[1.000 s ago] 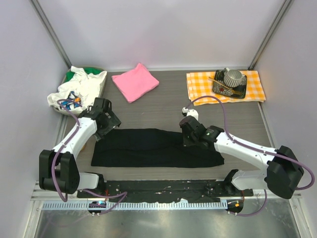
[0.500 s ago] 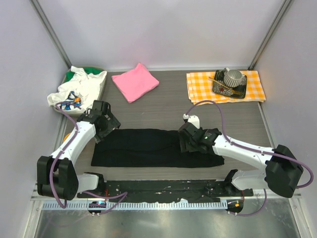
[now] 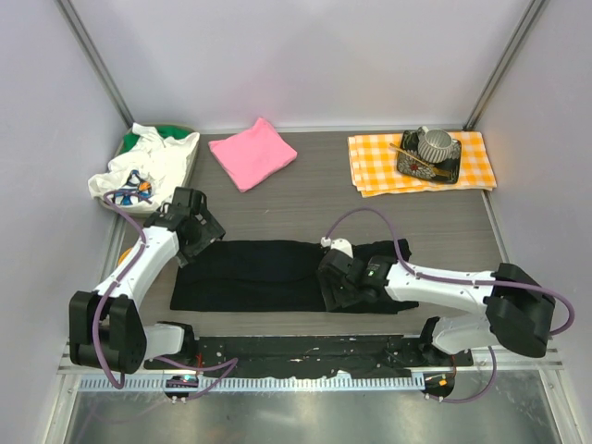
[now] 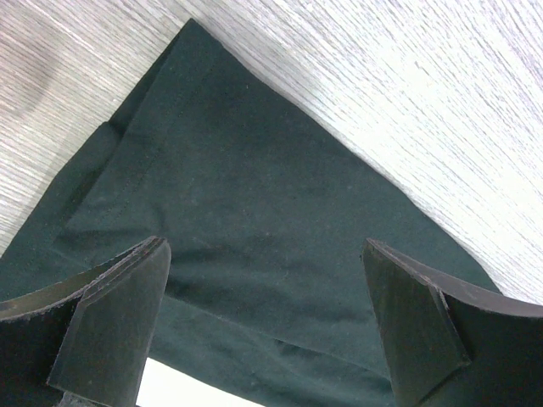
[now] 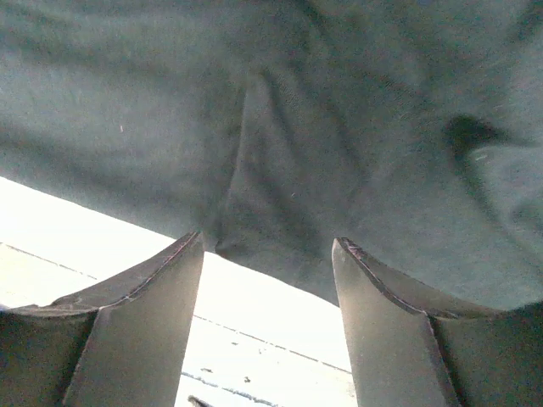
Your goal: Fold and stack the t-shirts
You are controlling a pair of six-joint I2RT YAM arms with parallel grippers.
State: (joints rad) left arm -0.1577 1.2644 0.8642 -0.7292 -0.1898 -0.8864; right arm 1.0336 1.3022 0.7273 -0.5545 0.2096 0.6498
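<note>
Grey wood-grain table (image 3: 305, 199) boxed in by plain pale lavender-white panels on three sides, with grey metal struts (image 3: 92, 55) running up the two back corners. Near edge has a black rail (image 3: 305, 350), a toothed white strip (image 3: 277, 382) and a brushed-metal ledge (image 3: 305, 416) below it. Light is even and diffuse, with soft shadows only; an orange-and-white checked cloth (image 3: 370, 166) sits at back right, and a crumpled white cloth pile (image 3: 153, 162) at back left.

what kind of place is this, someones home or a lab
Most likely a lab test cell, not a home: plain pale walls close in a small grey table, and two robot arms are bolted at its near edge. Staged items sit on it: a black t-shirt, a folded pink t-shirt and an orange checked cloth.
</note>
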